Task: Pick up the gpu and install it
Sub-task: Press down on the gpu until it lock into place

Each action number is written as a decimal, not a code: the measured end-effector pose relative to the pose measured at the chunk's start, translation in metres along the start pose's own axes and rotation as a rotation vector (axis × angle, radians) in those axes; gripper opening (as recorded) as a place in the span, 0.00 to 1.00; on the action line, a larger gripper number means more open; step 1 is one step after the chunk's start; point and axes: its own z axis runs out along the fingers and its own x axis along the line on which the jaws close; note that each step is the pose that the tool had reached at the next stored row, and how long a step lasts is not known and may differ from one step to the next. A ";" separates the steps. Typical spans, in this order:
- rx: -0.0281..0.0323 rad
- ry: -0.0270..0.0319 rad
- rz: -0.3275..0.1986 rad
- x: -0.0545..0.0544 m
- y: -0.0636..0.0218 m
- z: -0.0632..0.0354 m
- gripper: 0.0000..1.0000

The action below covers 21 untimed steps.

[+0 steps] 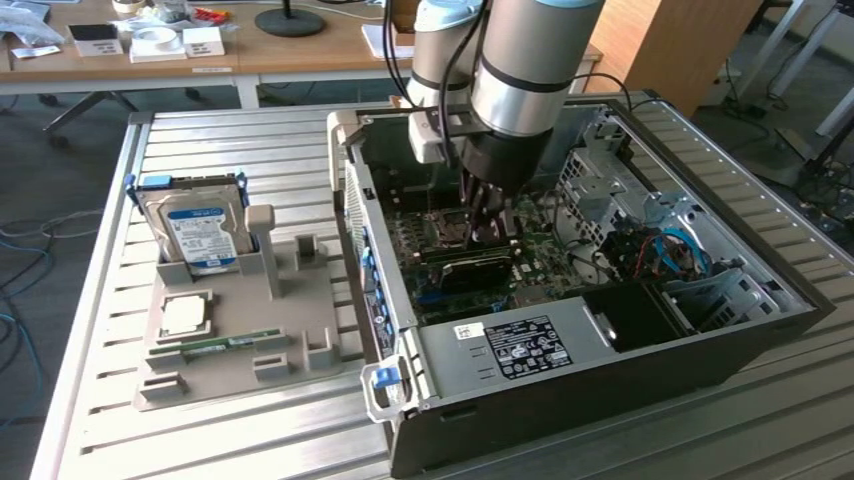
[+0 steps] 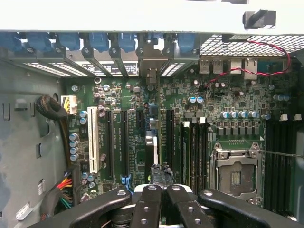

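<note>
The black two-fingered pincer (image 1: 483, 232) stood fully closed inside the open black computer case (image 1: 747, 330), centre frame. The green card with black cooler, the gpu (image 1: 477, 268), sat seated on the motherboard directly beneath it, apparently released.

A slatted metal table (image 1: 254, 135) carries an open computer case (image 1: 601, 400) beside a grey parts holder (image 1: 234, 345).
</note>
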 end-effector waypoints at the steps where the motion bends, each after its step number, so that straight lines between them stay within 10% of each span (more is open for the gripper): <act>1: 0.0000 0.0000 0.000 0.000 0.0000 0.0003 0.11; 21: -0.0002 0.0002 0.000 0.001 0.0000 0.0022 0.11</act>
